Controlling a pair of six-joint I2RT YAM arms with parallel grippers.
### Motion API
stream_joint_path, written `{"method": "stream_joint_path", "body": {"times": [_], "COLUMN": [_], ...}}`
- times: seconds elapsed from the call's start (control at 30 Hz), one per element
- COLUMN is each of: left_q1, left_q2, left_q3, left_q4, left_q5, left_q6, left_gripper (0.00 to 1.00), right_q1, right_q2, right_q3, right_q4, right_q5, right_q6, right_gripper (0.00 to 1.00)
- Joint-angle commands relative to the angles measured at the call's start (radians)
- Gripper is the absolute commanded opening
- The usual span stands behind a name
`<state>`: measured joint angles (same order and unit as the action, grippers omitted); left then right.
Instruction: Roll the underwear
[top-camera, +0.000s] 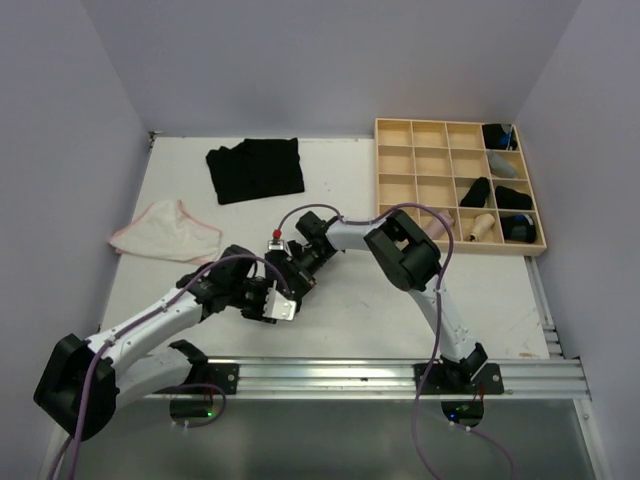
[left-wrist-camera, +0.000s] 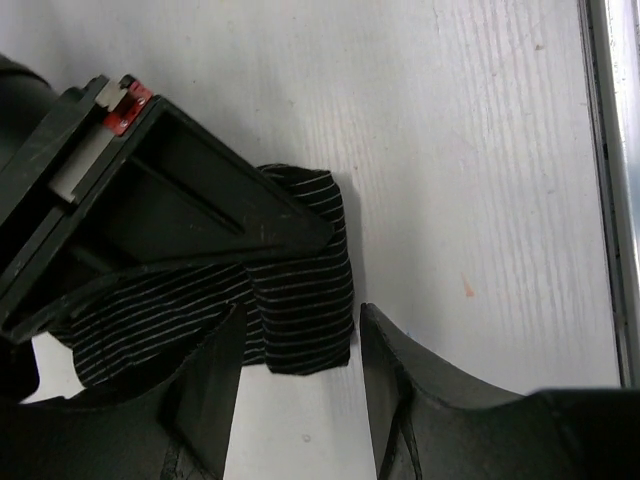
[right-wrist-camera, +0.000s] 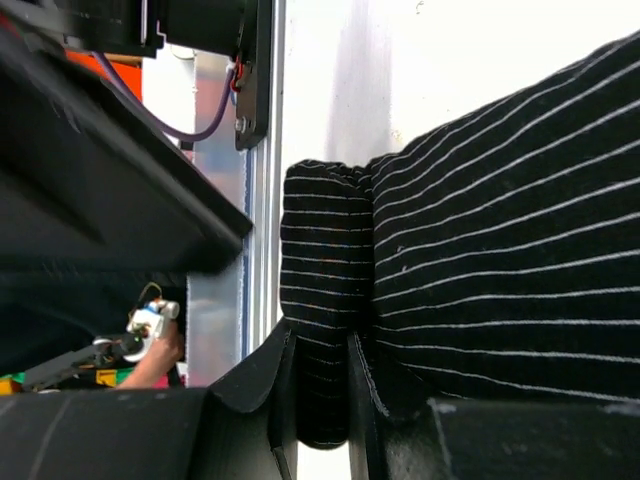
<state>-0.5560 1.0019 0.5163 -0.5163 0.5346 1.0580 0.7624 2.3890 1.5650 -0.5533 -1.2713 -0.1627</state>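
Pinching the striped underwear (right-wrist-camera: 480, 230) in my right gripper (right-wrist-camera: 320, 345), I grip a fold of it low over the white table (top-camera: 350, 320). My left gripper (left-wrist-camera: 300, 315) stands spread on either side of its rolled end. Farther left lies a whitish pair (top-camera: 165, 232), beyond it a black pile (top-camera: 255, 170). Far right, the wooden grid tray (top-camera: 432, 160) holds rolls (top-camera: 477, 191).

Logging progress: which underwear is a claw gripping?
The black pair with thin white stripes, pinched in the right claw. The plain black pile and the pink-edged white pair lie farther back, untouched.
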Motion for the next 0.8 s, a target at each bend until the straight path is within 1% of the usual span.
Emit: {"method": "stream_joint_path", "body": {"times": [0.0, 0.03, 0.13, 0.2, 0.3, 0.33, 0.4, 0.43, 0.47, 0.5, 0.53, 0.57, 0.63, 0.7, 0.77], "left_q1": [-0.074, -0.085, -0.116, -0.127, -0.133, -0.133, -0.133, -0.133, -0.133, -0.133, -0.133, -0.133, -0.133, -0.133, -0.133], "left_q2": [0.07, 0.11, 0.174, 0.196, 0.231, 0.253, 0.273, 0.286, 0.296, 0.305, 0.319, 0.326, 0.346, 0.375, 0.406], "left_q3": [-0.027, -0.038, -0.036, -0.039, -0.041, -0.038, -0.024, -0.022, -0.018, -0.01, -0.006, 0.001, 0.021, 0.04, 0.063], "left_q4": [0.151, 0.198, 0.245, 0.248, 0.234, 0.208, 0.177, 0.15, 0.128, 0.11, 0.079, 0.065, 0.027, -0.01, -0.042], "left_q5": [-0.077, -0.093, -0.143, -0.183, -0.214, -0.219, -0.22, -0.219, -0.214, -0.205, -0.2, -0.191, -0.177, -0.16, -0.142], "left_q6": [-0.033, -0.044, -0.081, -0.085, -0.081, -0.081, -0.07, -0.069, -0.053, -0.047, -0.038, -0.039, -0.035, -0.032, -0.027], "left_gripper": [0.52, 0.52, 0.52, 0.5, 0.33, 0.15, 0.05, 0.04, 0.02, 0.0, 0.0, 0.0, 0.0, 0.0, 0.0], "right_q1": [-0.006, -0.009, -0.011, -0.014, -0.02, -0.023, -0.029, -0.047, -0.058, -0.07, -0.096, -0.107, -0.144, -0.176, -0.195], "right_q2": [0.097, 0.101, 0.102, 0.101, 0.09, 0.079, 0.059, 0.036, 0.024, 0.012, -0.02, -0.037, -0.076, -0.125, -0.155], "right_q3": [-0.013, -0.008, 0.0, 0.0, -0.003, -0.005, -0.01, -0.007, 0.0, 0.012, 0.045, 0.064, 0.096, 0.142, 0.202], "right_q4": [-0.011, -0.022, -0.031, -0.033, -0.034, -0.034, -0.036, -0.039, -0.046, -0.06, -0.104, -0.128, -0.164, -0.184, -0.218], "right_q5": [0.171, 0.173, 0.171, 0.168, 0.171, 0.177, 0.19, 0.194, 0.2, 0.211, 0.246, 0.262, 0.308, 0.331, 0.358], "right_q6": [-0.005, -0.008, -0.009, -0.009, -0.008, -0.006, 0.0, 0.006, 0.006, -0.001, -0.032, -0.052, -0.081, -0.086, -0.116], "right_gripper": [0.0, 0.0, 0.0, 0.0, 0.0, 0.0, 0.11, 0.2, 0.25, 0.34, 0.49, 0.56, 0.66, 0.69, 0.69]}}
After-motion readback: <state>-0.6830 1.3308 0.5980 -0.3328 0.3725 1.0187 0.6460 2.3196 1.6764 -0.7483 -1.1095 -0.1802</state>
